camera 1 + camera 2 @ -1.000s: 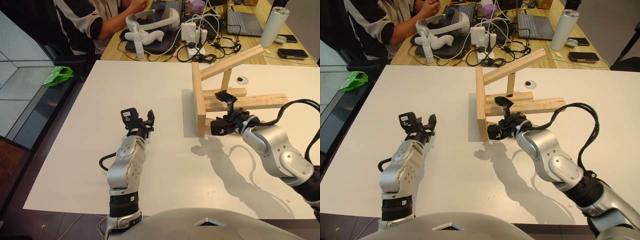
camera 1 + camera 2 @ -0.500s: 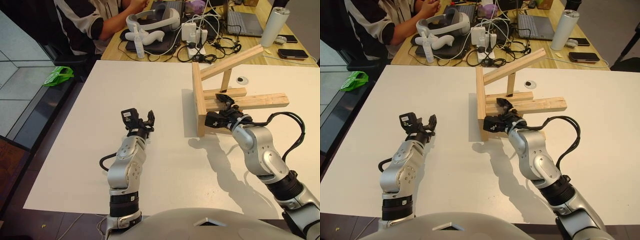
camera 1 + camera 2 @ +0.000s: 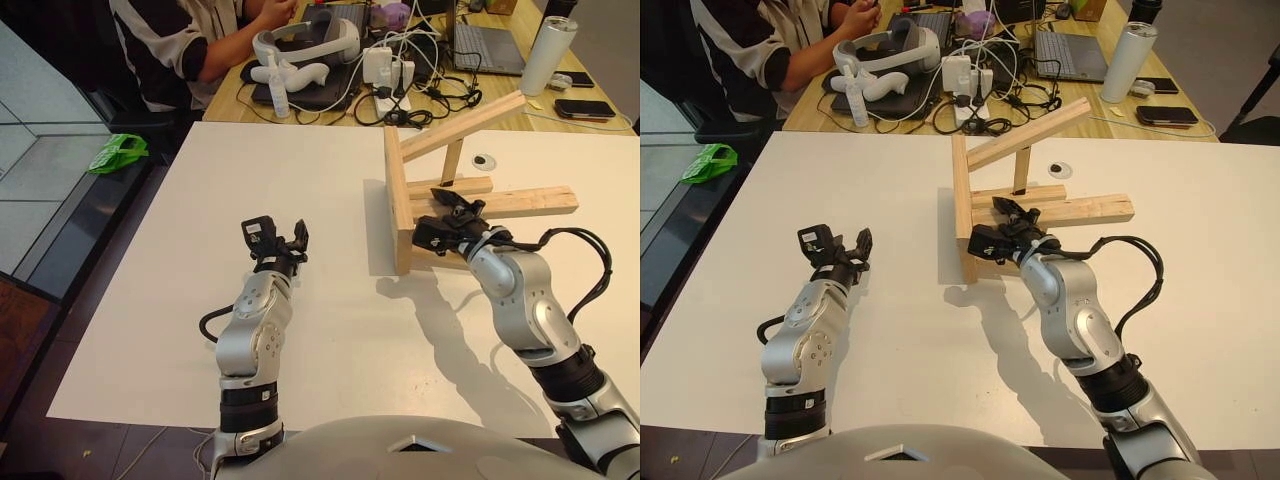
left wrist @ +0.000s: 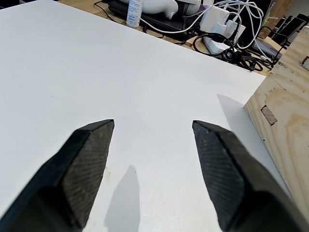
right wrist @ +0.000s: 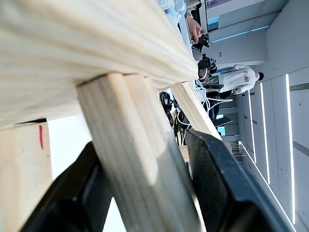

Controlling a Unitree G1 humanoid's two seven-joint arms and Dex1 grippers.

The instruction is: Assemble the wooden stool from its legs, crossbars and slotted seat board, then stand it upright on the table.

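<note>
Left eye view: grey floor tiles (image 3: 40, 180) are seen at the far left, with a green bag (image 3: 118, 152) lying on them beside the table corner. A white table (image 3: 200, 180) takes up most of the scene. The left gripper (image 3: 290, 245) is held low over the table, well apart from the stool. In the left wrist view its two dark fingers (image 4: 87, 159) are spread wide with only bare table between them, and nothing is held.

To the right, the stool (image 3: 480, 203) lies on its side on the table. Its seat board (image 3: 396, 190) stands on edge, and the legs point away from it toward the right. One leg (image 3: 465, 122) slants upward. A small round disc (image 3: 485, 160) is set in the table just behind the legs.

The right gripper (image 3: 450, 215) is placed among the legs, close to the seat board. In the right wrist view its fingers (image 5: 217, 183) are pressed against both sides of a wooden bar (image 5: 140, 159), which is clamped between them where it joins a wider beam.

Behind the table stands a wooden desk (image 3: 225, 95). From left to right it carries a white spray bottle (image 3: 278, 88), a white headset (image 3: 305, 40), a power strip with tangled cables (image 3: 395, 70), a laptop (image 3: 485, 45), a steel bottle (image 3: 548, 55) and a phone (image 3: 585, 105).
</note>
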